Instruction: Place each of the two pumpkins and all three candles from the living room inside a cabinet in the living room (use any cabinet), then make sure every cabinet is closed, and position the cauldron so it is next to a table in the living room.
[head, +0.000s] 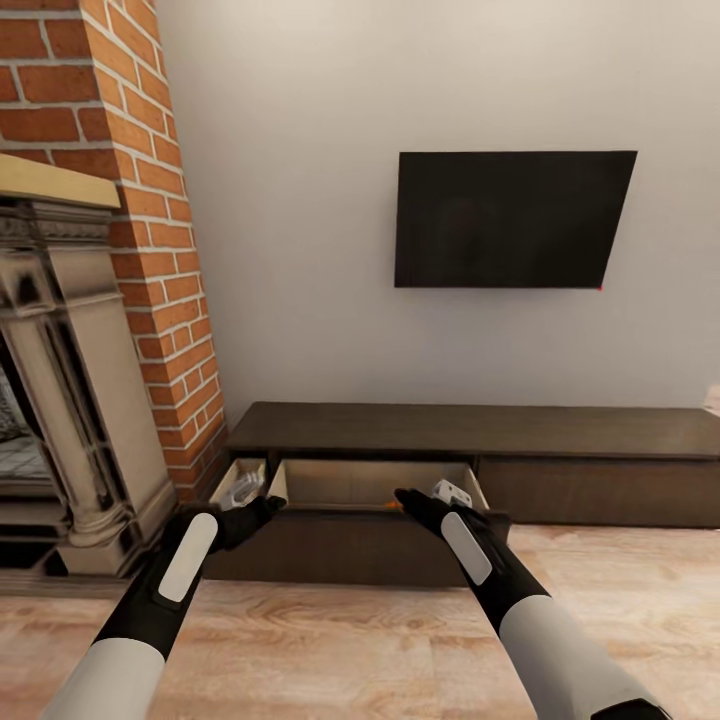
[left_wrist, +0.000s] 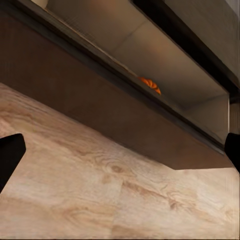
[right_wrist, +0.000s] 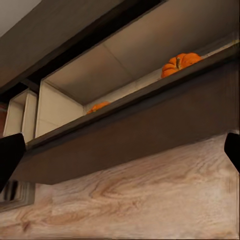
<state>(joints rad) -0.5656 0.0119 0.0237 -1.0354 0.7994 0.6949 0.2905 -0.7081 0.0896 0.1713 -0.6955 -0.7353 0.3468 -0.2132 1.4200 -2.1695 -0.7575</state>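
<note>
While both forearms reach forward and down over the wood floor (head: 350, 640), the left gripper (head: 262, 507) and the right gripper (head: 412, 500) hang just before the pulled-out drawer (head: 370, 545) of the cabinet (head: 470, 430). In each wrist view the fingertips sit far apart at the frame edges, so both grippers are spread wide and hold nothing. Two drawers stand open side by side, the wide one and a narrow one (head: 243, 480) near the brick fireplace (head: 150, 250). Two pumpkins lie in the wide drawer (only their tops clear its front): one pumpkin (right_wrist: 180, 62) and another pumpkin (right_wrist: 98, 106). Only one's stem can be made out. The cabinet's long axis runs along the wall, beneath one dark television (head: 512, 218).
</note>
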